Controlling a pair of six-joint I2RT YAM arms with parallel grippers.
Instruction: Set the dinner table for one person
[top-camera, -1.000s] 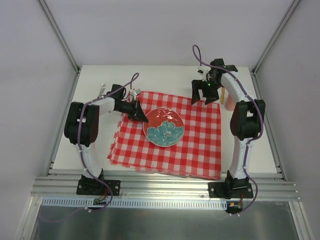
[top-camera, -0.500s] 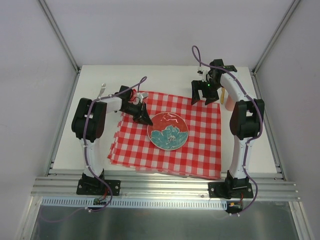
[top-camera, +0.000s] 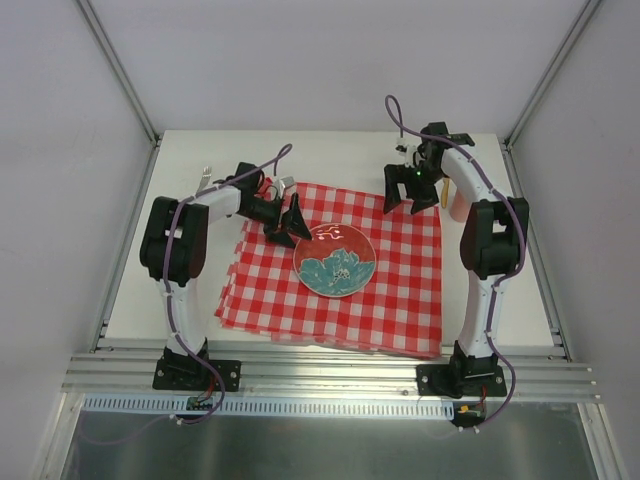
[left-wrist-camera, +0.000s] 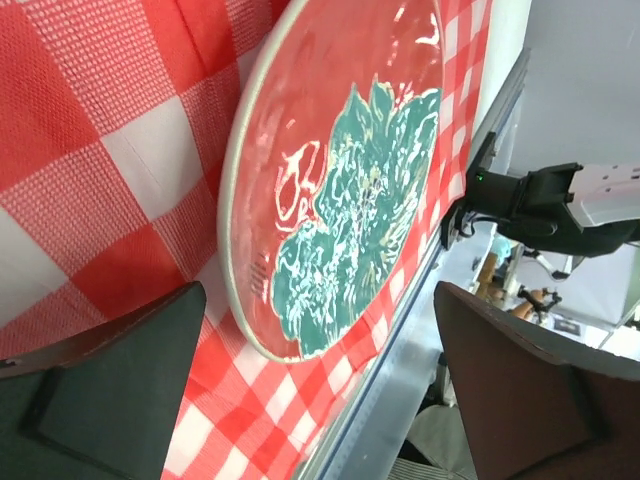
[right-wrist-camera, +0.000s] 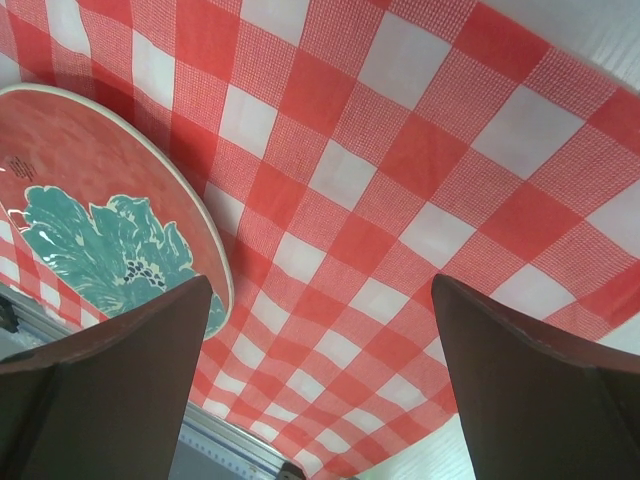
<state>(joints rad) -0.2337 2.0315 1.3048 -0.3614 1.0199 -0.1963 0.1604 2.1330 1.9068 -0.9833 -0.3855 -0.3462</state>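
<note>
Top view: the table (top-camera: 340, 155) was a white top edged with grey rails, bolted into the frame with both arms mounted at its near edge. My read: rigid and fixed, nothing to take hold of, only a surface to lay things on. A checked cloth (top-camera: 400, 290) covered its middle, and the plate (top-camera: 334, 260) sat on the cloth, near the centre. A fork (top-camera: 206, 177) lay on bare table at the far left. The small items at the far right, beside the right arm, were too unclear to name. The left jaws stood spread just beside the plate's far-left rim; contact could not be judged. The right jaws hung apart over the cloth's far right corner.

Left wrist: two dark fingers (left-wrist-camera: 120, 380) stood wide apart and empty, with the plate lying flat beyond the gap between them.

Right wrist: the jaws were open and held nothing. Below them was cloth, with the plate at the left edge of the view.

Handling, judged: the plate looked glazed, so stiff, slick and breakable. Pinch it at the rim and keep it low. The cloth was soft, and pushing the plate could ruck it.
</note>
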